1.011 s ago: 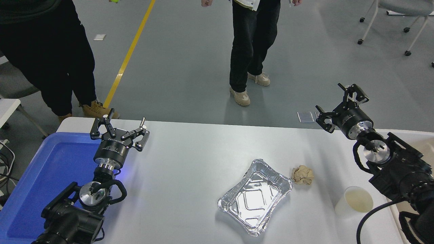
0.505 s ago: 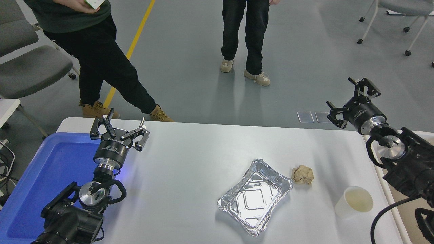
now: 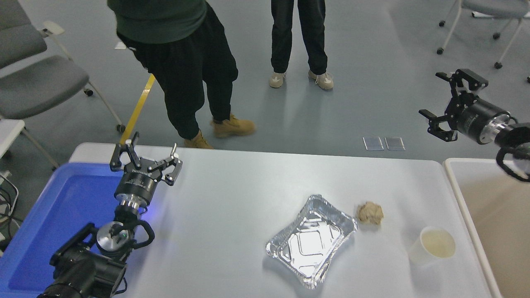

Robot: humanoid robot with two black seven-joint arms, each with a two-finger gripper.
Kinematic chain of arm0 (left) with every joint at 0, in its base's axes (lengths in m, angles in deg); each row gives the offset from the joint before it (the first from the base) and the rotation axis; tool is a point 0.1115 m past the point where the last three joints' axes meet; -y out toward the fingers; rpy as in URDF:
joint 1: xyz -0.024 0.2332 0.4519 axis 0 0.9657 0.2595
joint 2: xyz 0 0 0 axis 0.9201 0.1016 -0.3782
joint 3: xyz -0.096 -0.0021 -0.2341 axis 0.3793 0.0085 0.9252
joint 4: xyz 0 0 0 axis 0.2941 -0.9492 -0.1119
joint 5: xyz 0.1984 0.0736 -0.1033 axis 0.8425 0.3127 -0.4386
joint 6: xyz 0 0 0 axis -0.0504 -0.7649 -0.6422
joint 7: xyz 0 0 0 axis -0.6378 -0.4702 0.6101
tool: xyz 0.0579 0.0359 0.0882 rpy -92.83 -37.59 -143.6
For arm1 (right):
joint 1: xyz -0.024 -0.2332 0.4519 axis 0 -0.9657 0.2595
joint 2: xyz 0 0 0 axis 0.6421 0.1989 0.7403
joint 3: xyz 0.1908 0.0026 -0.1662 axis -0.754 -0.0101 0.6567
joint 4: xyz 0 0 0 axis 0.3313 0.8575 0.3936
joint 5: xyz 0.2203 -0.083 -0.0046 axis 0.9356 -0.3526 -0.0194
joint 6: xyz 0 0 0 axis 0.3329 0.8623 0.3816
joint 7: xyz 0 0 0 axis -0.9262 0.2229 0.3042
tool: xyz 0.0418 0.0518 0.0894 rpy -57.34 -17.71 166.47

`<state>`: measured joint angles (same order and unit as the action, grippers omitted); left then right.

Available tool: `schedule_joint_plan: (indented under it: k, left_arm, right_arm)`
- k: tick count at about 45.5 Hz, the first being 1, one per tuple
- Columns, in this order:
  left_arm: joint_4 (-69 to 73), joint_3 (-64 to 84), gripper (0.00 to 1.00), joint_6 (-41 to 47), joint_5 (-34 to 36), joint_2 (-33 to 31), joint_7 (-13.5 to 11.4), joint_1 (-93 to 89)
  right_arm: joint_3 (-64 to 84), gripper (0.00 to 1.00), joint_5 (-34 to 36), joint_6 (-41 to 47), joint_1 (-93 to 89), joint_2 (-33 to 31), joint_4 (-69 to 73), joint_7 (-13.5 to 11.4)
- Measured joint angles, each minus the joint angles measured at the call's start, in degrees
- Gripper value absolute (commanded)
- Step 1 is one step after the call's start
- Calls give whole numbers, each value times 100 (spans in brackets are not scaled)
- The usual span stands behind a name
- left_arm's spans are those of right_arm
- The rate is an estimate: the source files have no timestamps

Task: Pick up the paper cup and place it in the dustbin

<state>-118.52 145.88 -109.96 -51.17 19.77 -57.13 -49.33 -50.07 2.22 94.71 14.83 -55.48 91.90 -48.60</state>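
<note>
The white paper cup (image 3: 433, 246) stands upright near the table's right front, its cream inside showing. Just right of the table lies the beige dustbin (image 3: 452, 182), its pale rim running along the table's right edge. My right gripper (image 3: 446, 103) hangs open and empty, raised beyond the table's far right corner, above the bin's far end and well away from the cup. My left gripper (image 3: 145, 154) is open and parked at the lower left, over the blue tray's edge.
A shiny foil tray (image 3: 311, 240) lies mid-table with a crumpled brown paper ball (image 3: 369, 213) beside it. A blue tray (image 3: 49, 215) sits at the left. Two people stand at the far side; a grey chair (image 3: 37, 78) is at the upper left.
My right arm has lifted and swung right and away, uncovering the dustbin. The person in the dark top has walked right along the far side. The left arm stays still.
</note>
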Motion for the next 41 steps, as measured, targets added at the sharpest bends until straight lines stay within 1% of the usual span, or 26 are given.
schedule_joint_plan:
  k: [6,10,16,20,21,23,28,36,41]
  left_arm:
    - [0,0,99,0,1,0,1,0]
    - [0,0,99,0,1,1,0,0]
    - [0,0,99,0,4,2,1,0]
    - [0,0,99,0,5,1,2,0]
    - [0,0,99,0,4,0,0,0]
    - [0,0,99,0,5,0,2,0]
    - [0,0,99,0,4,-2,4,1]
    - [0,0,99,0,5,0,6,0]
    - [0,0,99,0,2,0,5,0]
  right_arm:
    - [1410,100,-95,-248,1135,-334,878,9]
    - [2432,100,-136,-385,2018,-435,1443,16]
    - [4034,100,-342,-516,3437,-298,2250,37]
    - [5033,100,-543,-565,4315,-12,2728,53]
    - [5429,100,-617,-580,4670,161,2925,60]
    - [5645,100,-654,-585,4869,267,3035,65]
    - [6535,100,-809,-567,5727,856,3533,102]
    - [7324,100,-1034,-293,6581,1607,4127,123]
    - [7602,100,-1133,140,7037,1946,4442,129]
